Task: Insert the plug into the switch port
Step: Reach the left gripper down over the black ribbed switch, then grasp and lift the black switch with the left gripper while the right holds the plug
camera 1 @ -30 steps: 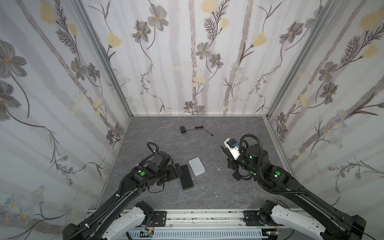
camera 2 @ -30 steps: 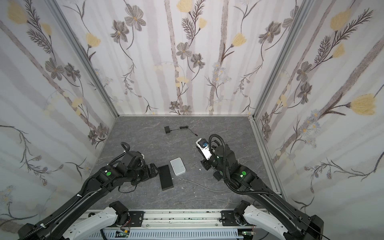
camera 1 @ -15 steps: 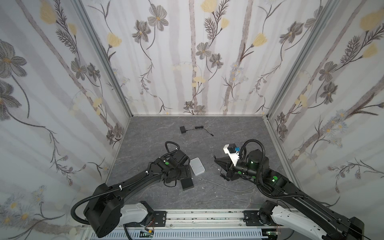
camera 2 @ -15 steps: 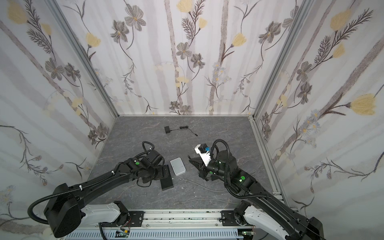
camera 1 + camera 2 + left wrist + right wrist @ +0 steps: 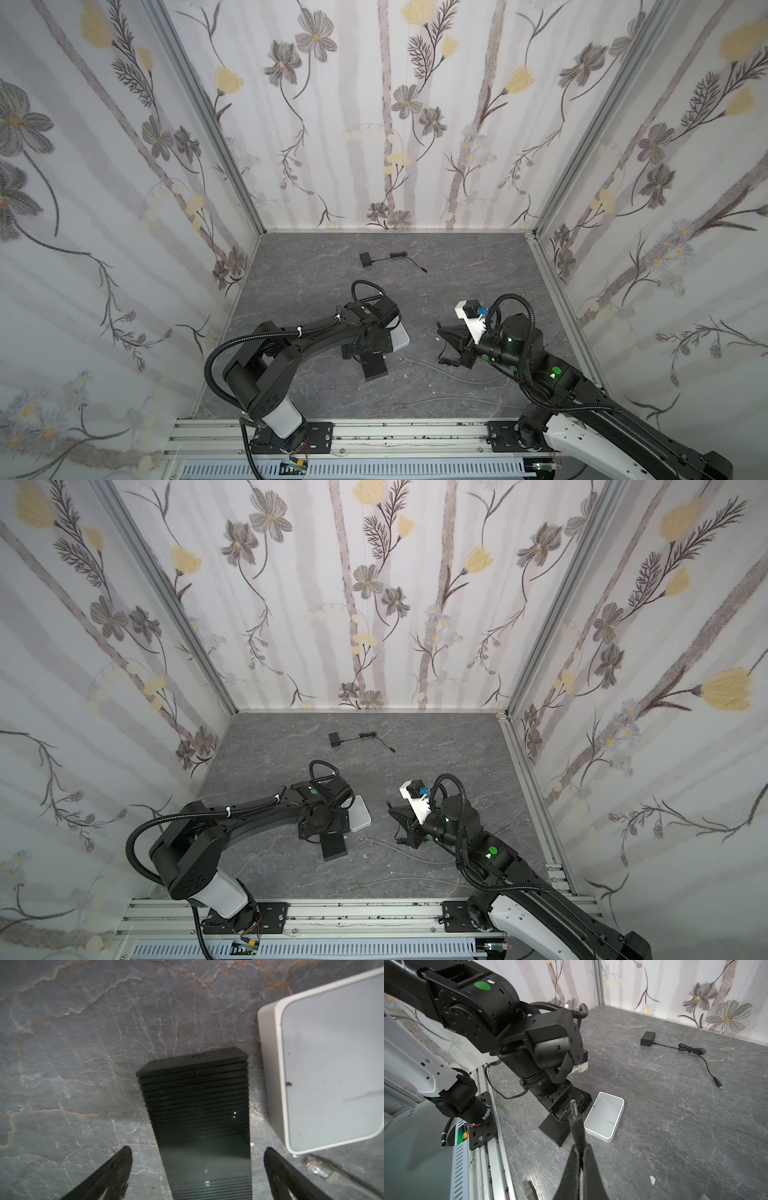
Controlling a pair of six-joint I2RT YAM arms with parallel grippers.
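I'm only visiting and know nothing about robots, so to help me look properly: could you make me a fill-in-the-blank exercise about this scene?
1. The right claw is ____ on a thin black plug with a metal tip.
2. The left claw stands ____, its fingers either side of a black ribbed box.
3. The flat box with rounded corners and a pale grey top beside it has ____ sides.
Missing words: shut; open; white.
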